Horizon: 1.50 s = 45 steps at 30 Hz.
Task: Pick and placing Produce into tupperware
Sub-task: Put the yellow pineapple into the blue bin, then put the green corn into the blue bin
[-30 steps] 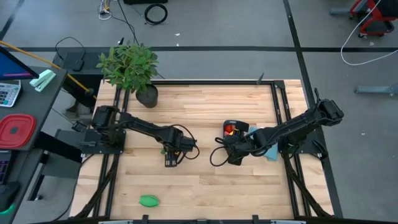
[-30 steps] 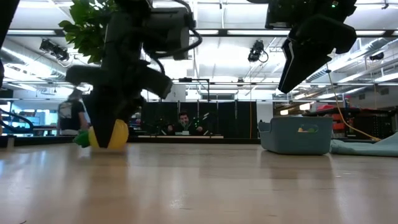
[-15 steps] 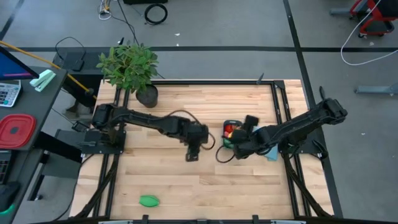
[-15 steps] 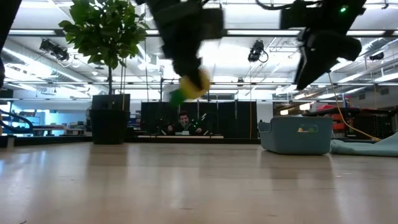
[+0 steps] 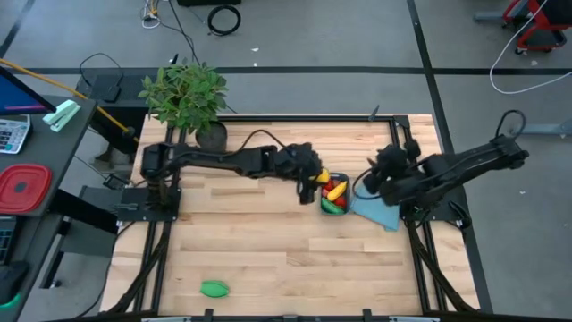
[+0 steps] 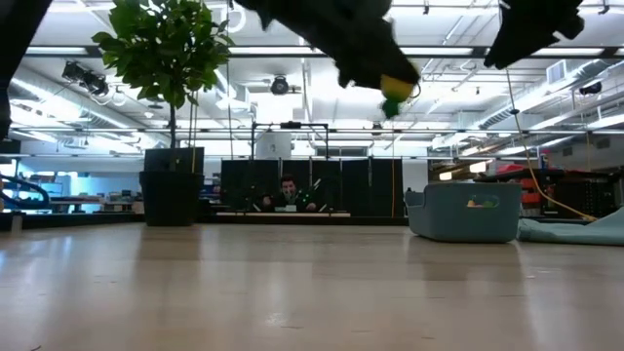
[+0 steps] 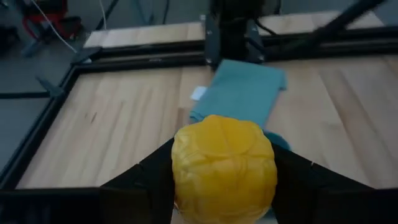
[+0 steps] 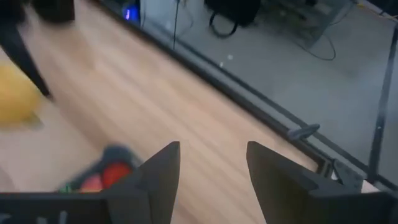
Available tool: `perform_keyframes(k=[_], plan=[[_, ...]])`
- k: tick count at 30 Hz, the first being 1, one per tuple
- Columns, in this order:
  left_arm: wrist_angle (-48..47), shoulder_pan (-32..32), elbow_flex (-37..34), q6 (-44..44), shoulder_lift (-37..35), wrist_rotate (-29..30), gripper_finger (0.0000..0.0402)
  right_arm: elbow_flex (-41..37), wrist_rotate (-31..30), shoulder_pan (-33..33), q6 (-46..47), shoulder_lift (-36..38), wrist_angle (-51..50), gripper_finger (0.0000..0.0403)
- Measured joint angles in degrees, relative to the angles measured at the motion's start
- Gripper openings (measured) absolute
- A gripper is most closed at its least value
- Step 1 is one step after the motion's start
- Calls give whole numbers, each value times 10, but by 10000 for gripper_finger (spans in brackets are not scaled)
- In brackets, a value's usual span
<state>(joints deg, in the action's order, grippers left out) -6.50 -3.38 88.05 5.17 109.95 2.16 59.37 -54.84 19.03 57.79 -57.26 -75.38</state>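
Pale wooden planks make up the table (image 5: 268,241), framed by a dark rail, with a leafy potted plant (image 5: 188,97) at its far left corner. Stretched across the middle, the left gripper (image 5: 315,177) hangs just beside the tupperware (image 5: 335,195) — its fingers pinch a yellow piece (image 7: 224,167) that fills the left wrist view and hides most of what lies under it. From table height the same piece (image 6: 396,88) shows high in the air with a bit of green at its lower side, the arm above it cut off by the picture's edge.

Inside the tub, seen from above, lie a yellow banana (image 5: 337,190), something red and something green, though the small pieces are hard to tell apart. A flat light-blue piece (image 5: 377,211) lies against the tub's right side, partly under the right arm.

Near the table's right side the right gripper (image 8: 212,171) is lifted off the wood, fingers spread with nothing between them; its wrist view is blurred, and a red blob and a dark tub rim can be made out below.

One green oblong piece (image 5: 213,288) lies alone near the front left, well apart from both arms.
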Motion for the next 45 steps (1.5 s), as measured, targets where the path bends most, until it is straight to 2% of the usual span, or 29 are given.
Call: perform_keyframes(k=[4, 11, 15, 19, 26, 33, 38, 45], plan=[[51, -11, -1, -15, 44, -22, 208, 0, -40, 0, 9, 29, 2, 195], [217, -10, 0, -46, 119, -26, 207, 0, -44, 0, 4, 21, -2, 195], [220, -9, -1, -94, 155, -38, 211, 0, -44, 0, -7, 9, -2, 195], [226, -4, -2, -104, 184, -52, 209, 0, -45, 0, -9, -4, -2, 195], [230, 17, -2, -17, 185, -52, 241, 0, -45, 0, -6, -20, -2, 195], [241, 24, -2, -7, 185, -41, 273, 0, -41, 0, -3, -35, 2, 195], [271, 25, -1, -51, 179, -39, 270, 0, -35, 0, -3, -45, 2, 195], [261, 48, 4, -71, 148, -40, 252, 0, -32, 0, -3, -47, 3, 195]])
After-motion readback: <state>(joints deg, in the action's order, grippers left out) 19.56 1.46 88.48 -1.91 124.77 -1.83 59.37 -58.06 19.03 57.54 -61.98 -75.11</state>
